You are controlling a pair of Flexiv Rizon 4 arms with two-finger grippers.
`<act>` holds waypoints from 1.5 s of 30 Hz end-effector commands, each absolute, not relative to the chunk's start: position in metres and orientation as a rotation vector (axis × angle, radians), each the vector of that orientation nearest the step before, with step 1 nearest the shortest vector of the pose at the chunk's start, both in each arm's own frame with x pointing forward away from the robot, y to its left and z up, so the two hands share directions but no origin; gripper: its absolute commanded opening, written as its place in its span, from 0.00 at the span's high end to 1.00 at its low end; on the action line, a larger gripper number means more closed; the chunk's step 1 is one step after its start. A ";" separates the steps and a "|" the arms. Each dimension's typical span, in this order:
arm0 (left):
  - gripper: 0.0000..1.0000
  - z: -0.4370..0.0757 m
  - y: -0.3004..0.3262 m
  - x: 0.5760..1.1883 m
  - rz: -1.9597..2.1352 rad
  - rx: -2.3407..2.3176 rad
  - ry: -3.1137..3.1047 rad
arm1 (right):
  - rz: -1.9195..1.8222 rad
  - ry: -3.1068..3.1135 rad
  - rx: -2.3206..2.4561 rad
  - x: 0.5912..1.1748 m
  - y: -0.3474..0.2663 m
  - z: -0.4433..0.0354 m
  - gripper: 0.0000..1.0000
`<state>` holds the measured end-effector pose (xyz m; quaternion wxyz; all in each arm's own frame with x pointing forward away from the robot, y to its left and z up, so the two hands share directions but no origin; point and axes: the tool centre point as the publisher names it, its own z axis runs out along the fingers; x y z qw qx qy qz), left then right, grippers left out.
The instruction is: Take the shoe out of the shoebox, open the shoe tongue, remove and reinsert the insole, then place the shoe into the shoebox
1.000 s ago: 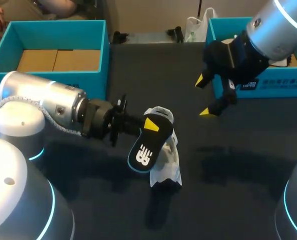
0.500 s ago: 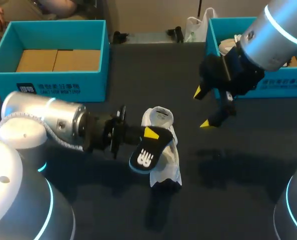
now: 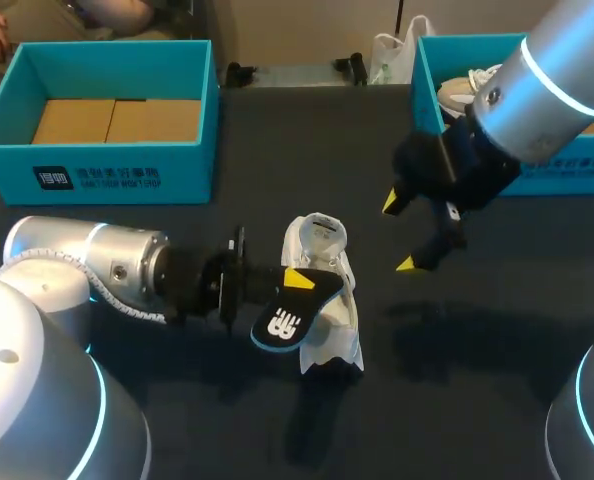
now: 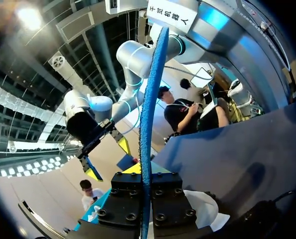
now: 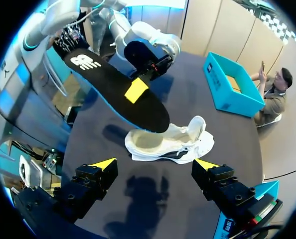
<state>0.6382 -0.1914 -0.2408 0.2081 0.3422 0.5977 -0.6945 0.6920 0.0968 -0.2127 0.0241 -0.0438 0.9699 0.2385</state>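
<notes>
A white shoe (image 3: 327, 300) lies on the dark table, opening toward the far side; from the right wrist it shows as the shoe (image 5: 170, 144) upright on its sole ahead of that gripper. My left gripper (image 3: 295, 282) is shut on a black insole (image 3: 285, 320) with a blue edge, held tilted over the shoe's left side. In the left wrist view the insole (image 4: 149, 109) stands edge-on between the fingers of the left gripper (image 4: 146, 178). My right gripper (image 3: 399, 235) hangs open to the right of the shoe; the right gripper (image 5: 155, 164) holds nothing, and the insole (image 5: 113, 89) is beyond it.
An open blue shoebox (image 3: 107, 165) with a cardboard floor stands at the back left. A second blue box (image 3: 432, 150) at the back right holds another white shoe (image 3: 467, 90). The left-hand box (image 5: 230, 87) also shows past the shoe.
My left gripper has lowered the insole toward the shoe and drawn it slightly nearer. The right gripper has drifted a little left and down toward the shoe, still open.
</notes>
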 end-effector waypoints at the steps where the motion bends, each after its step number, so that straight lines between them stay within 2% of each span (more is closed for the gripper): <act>1: 1.00 -0.252 -0.199 0.636 -1.963 0.937 1.649 | 0.780 2.998 -0.111 0.692 0.108 -0.246 0.00; 10: 1.00 -0.269 -0.199 0.639 -2.023 0.885 1.666 | 0.772 3.049 -0.109 0.673 0.114 -0.281 0.00; 21: 1.00 -0.269 -0.204 0.638 -1.995 0.910 1.671 | 0.772 3.049 -0.109 0.673 0.114 -0.281 0.00; 30: 1.00 -0.267 -0.207 0.633 -1.983 0.912 1.679 | 0.668 3.081 0.017 0.670 0.110 -0.316 0.00; 45: 1.00 -0.280 -0.206 0.632 -1.975 0.895 1.710 | 0.593 3.095 -0.032 0.678 0.132 -0.345 0.00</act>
